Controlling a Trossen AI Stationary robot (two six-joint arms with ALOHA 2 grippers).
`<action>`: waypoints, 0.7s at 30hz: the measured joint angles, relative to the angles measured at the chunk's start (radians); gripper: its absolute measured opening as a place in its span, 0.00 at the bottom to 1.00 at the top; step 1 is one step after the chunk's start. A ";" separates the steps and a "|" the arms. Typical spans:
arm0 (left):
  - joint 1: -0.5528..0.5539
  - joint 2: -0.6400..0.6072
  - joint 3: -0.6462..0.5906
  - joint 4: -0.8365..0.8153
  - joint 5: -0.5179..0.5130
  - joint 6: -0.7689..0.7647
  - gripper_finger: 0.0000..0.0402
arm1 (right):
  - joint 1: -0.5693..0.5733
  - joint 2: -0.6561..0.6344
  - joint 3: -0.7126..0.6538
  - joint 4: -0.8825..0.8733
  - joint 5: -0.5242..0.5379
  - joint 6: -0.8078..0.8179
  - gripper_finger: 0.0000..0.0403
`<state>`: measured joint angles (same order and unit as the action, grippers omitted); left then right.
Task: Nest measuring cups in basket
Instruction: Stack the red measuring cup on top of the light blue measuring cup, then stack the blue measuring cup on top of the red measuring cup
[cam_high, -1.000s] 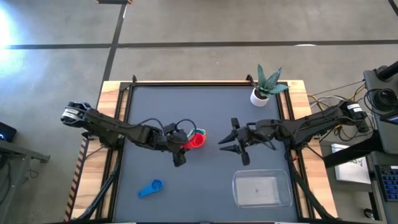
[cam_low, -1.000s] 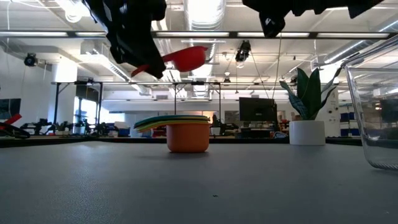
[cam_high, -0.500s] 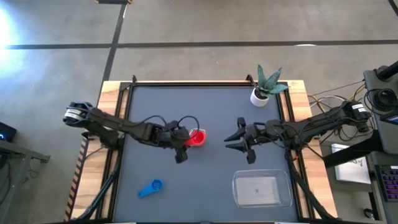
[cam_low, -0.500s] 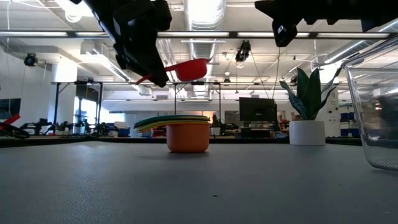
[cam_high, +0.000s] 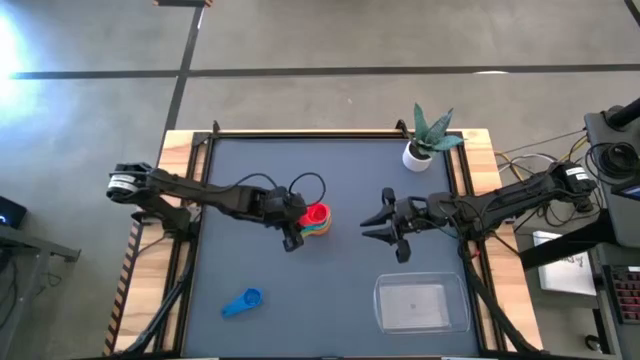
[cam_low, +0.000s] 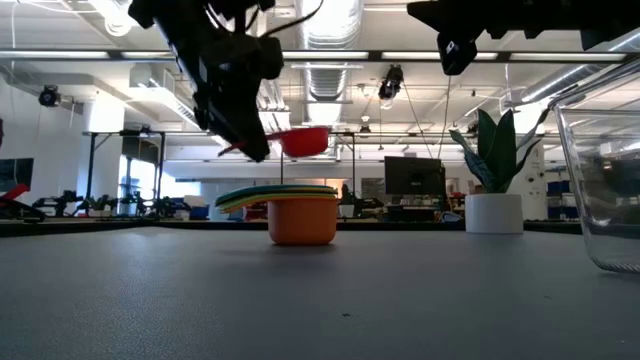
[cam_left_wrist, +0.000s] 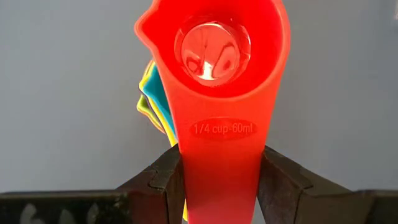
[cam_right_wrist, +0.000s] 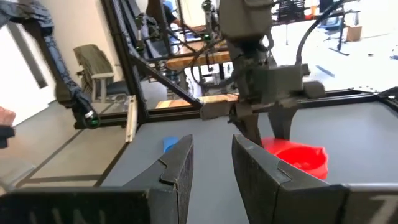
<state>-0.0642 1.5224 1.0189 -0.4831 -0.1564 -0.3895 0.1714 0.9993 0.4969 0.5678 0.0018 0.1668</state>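
My left gripper (cam_high: 293, 228) is shut on the red measuring cup (cam_high: 317, 212), which hangs in the air just above the nested stack (cam_low: 300, 212). That stack stands on its orange bottom cup, with green and yellow rims showing on top; yellow and light-blue edges (cam_left_wrist: 148, 99) peek out under the red cup. A blue cup (cam_high: 241, 302) lies alone near the table's near-left part. The clear basket (cam_high: 421, 303) sits at the near right. My right gripper (cam_high: 385, 226) hovers open, right of the stack. No purple cup shows. My left gripper pinches the red cup's flat handle (cam_left_wrist: 217, 163) between its two fingers (cam_left_wrist: 163, 180), which lie across the handle on its two long edges. The fingers come from the table's left, slanting down. The cup is lifted clear, roughly level, its bowl (cam_low: 303, 142) above the stack.
A small white plant pot (cam_high: 418, 153) stands at the far right of the table. Open dark mat lies between the stack, the blue cup and the basket. The basket's clear wall (cam_low: 600, 180) rises at the right of the low view.
My left gripper has come down toward the stack, carrying the red cup; the cup has levelled out from a tilt and now hangs a short way above the stack's rims. My right gripper has drawn back slightly toward the table's right edge.
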 joint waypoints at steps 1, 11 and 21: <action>0.006 0.012 0.000 0.000 0.013 -0.002 0.33 | 0.000 0.000 0.000 0.000 0.000 0.005 0.25; 0.062 0.095 0.000 -0.010 0.107 -0.086 0.39 | 0.000 0.000 0.001 -0.002 0.001 0.025 0.25; 0.070 0.078 0.028 -0.026 0.120 -0.089 0.52 | 0.000 0.000 0.002 -0.003 0.000 0.024 0.25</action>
<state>0.0055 1.6002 1.0474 -0.5087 -0.0362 -0.4784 0.1719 0.9989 0.4984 0.5648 0.0021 0.1911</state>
